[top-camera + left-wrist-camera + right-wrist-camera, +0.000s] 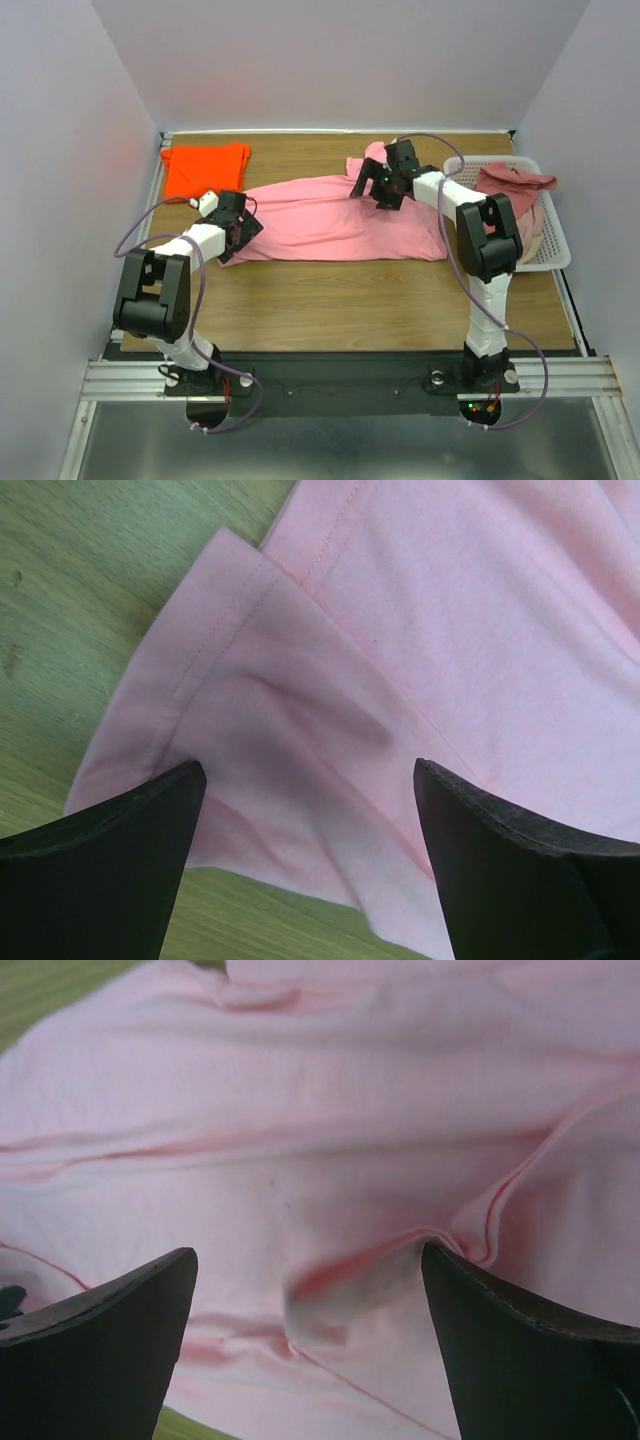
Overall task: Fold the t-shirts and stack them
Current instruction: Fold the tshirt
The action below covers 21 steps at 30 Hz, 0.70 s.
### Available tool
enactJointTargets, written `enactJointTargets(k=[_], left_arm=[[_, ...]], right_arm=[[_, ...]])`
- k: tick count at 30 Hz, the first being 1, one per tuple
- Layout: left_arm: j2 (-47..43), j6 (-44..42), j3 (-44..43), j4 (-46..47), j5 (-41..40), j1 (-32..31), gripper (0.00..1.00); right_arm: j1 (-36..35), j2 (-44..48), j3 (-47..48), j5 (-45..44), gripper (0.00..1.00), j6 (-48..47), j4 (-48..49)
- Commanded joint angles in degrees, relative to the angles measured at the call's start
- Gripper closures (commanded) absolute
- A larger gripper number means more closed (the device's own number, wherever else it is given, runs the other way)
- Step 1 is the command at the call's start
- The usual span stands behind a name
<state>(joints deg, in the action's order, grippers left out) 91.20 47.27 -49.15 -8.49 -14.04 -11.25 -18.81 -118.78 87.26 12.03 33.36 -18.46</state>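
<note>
A pink t-shirt (330, 220) lies spread across the middle of the wooden table, wrinkled. An orange t-shirt (205, 166) sits folded at the back left corner. My left gripper (238, 228) hangs open over the pink shirt's left end; in the left wrist view its hemmed corner (300, 740) lies between the wide-apart fingers (120, 850). My right gripper (378, 186) stands open over the shirt's upper right part, and the right wrist view shows a raised fold (400, 1260) of pink cloth between its fingers (520, 1340). Neither holds anything.
A white mesh basket (553, 245) stands at the right edge with dusty rose cloth (515, 182) heaped in it. Grey walls close in the table on three sides. Bare wood (350, 300) lies in front of the pink shirt.
</note>
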Motion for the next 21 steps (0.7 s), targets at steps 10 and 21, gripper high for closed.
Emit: enactJointTargets(k=[10, 21], left_arm=[[-2.3, 0.1, 4.1, -3.2, 0.1, 0.0, 0.02], [-3.4, -0.1, 6.4, -3.2, 0.7, -0.1, 0.02]], right_arm=[[-0.3, 5.8, 4.3, -11.4, 0.00, 2.4, 3.3], [1.3, 21.6, -25.9, -18.4, 0.00, 4.2, 3.2]])
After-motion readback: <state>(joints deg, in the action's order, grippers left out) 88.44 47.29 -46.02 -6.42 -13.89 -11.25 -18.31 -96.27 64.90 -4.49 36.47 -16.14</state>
